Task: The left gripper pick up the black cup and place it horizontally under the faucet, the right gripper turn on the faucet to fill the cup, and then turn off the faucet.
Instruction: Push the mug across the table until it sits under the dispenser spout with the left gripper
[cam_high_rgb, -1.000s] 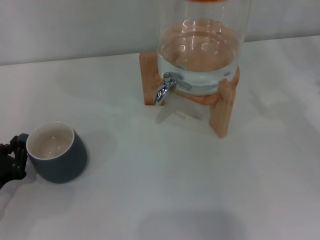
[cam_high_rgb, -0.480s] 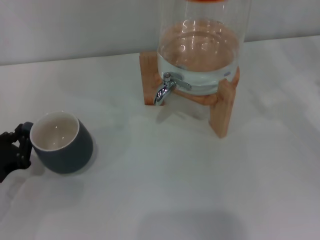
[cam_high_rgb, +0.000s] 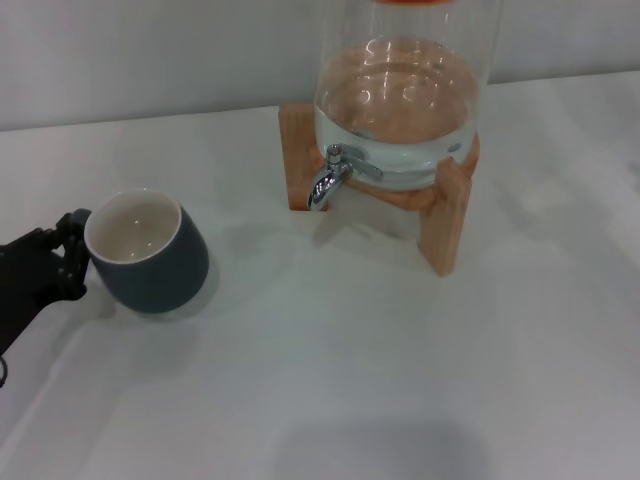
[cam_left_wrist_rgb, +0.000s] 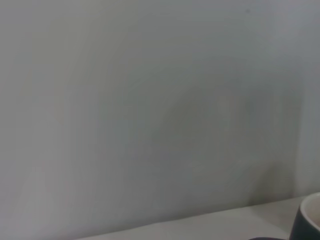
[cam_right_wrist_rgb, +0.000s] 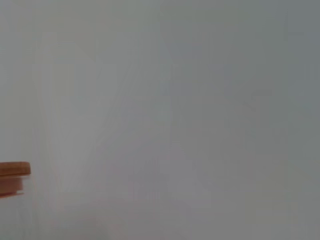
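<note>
The black cup (cam_high_rgb: 150, 255) is upright, its cream inside showing, left of and nearer than the faucet (cam_high_rgb: 330, 180). My left gripper (cam_high_rgb: 72, 255) reaches in from the left edge of the head view and is shut on the cup's handle side; the handle itself is hidden behind the fingers. A sliver of the cup's rim (cam_left_wrist_rgb: 309, 219) shows in the left wrist view. The chrome faucet juts from the glass jar (cam_high_rgb: 400, 110), its spout pointing down over bare table. My right gripper is out of view.
The water-filled jar rests on a wooden stand (cam_high_rgb: 445, 225) at the back centre. The white table (cam_high_rgb: 350, 380) spreads in front and to the right. A wall runs behind. A piece of a wooden lid (cam_right_wrist_rgb: 14, 172) shows in the right wrist view.
My left gripper has carried the cup to the right and away from the table's near edge, closer to the faucet. The jar and faucet have not moved.
</note>
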